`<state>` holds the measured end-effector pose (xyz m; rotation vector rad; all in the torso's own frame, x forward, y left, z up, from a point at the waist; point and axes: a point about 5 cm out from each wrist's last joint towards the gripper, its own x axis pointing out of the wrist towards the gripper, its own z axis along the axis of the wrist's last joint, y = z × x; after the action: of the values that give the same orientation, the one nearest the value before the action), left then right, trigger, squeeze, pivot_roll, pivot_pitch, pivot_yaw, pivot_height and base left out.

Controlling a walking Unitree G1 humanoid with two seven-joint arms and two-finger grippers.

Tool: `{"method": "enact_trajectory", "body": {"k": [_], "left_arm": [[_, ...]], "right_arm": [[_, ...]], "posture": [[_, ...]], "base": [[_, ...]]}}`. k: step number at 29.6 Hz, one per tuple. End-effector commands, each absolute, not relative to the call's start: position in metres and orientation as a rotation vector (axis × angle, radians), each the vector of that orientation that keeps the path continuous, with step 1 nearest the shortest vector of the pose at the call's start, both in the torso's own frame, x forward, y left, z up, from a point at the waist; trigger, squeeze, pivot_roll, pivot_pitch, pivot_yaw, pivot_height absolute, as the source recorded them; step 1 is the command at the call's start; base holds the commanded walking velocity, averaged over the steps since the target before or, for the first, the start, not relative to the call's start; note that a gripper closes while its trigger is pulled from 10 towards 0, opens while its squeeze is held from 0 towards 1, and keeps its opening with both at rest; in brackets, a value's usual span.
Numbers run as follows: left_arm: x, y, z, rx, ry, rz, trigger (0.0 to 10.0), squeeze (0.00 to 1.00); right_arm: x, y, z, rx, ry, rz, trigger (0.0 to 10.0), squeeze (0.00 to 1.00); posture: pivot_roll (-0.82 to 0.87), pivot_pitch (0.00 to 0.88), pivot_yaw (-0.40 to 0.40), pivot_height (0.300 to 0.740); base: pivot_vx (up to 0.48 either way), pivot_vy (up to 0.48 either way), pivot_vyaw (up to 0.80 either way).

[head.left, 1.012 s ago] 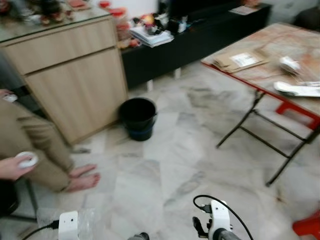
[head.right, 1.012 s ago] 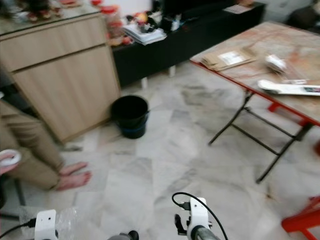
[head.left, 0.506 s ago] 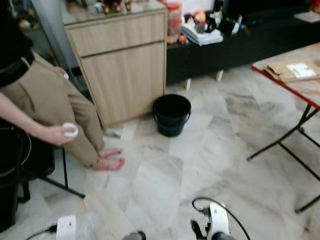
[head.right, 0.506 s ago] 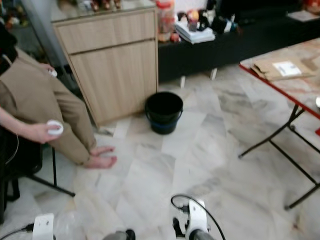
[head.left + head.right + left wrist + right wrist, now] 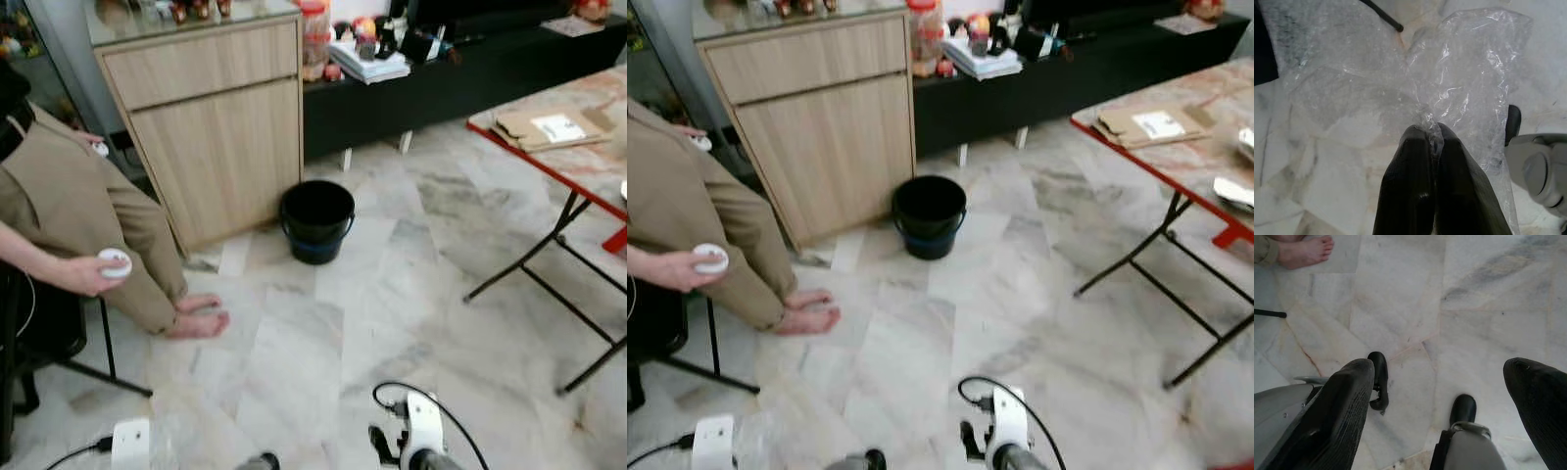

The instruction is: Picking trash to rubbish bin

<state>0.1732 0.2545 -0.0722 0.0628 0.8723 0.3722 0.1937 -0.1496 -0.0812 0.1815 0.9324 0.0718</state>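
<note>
My left gripper (image 5: pixel 1431 139) pinches the clear plastic bag (image 5: pixel 1400 83) low at my near left, my right gripper (image 5: pixel 1442 396) is spread wide, so I should walk slowly to the black bin (image 5: pixel 316 220) ahead by the cabinet (image 5: pixel 211 117), past the person's feet (image 5: pixel 199 318).

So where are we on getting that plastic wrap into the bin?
Pickup looks done: the left gripper is shut on the clear plastic wrap, which hangs in front of its fingers above the marble floor. The right gripper is open and holds nothing. In hand: carrying it. The black bin stands ahead beside the wooden cabinet. Left: walking up to the bin and dropping the wrap in.
</note>
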Motion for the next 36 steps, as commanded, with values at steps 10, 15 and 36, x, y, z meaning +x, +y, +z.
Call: {"method": "enact_trajectory", "body": {"k": [10,15,36], "left_arm": [[0.1693,0.2580,-0.0731,0.078,0.887,0.387,10.0,0.00],[0.1688,0.2572,-0.0736,0.074,0.888,0.389,10.0,0.00],[0.1681,0.2576,-0.0738,0.064,0.889,0.400,10.0,0.00]], "right_arm": [[0.1940,-0.1514,-0.0810,0.180,0.929,0.064,10.0,0.00],[0.1943,-0.1515,-0.0808,0.180,0.928,0.063,10.0,0.00],[0.1933,-0.1475,-0.0812,0.153,0.930,0.106,10.0,0.00]], "posture": [[0.13,0.116,-0.006,0.728],[0.13,0.118,-0.008,0.728],[0.14,0.120,-0.010,0.728]], "base": [[0.354,0.000,-0.25],[0.352,0.000,0.00],[0.347,0.000,0.33]]}}
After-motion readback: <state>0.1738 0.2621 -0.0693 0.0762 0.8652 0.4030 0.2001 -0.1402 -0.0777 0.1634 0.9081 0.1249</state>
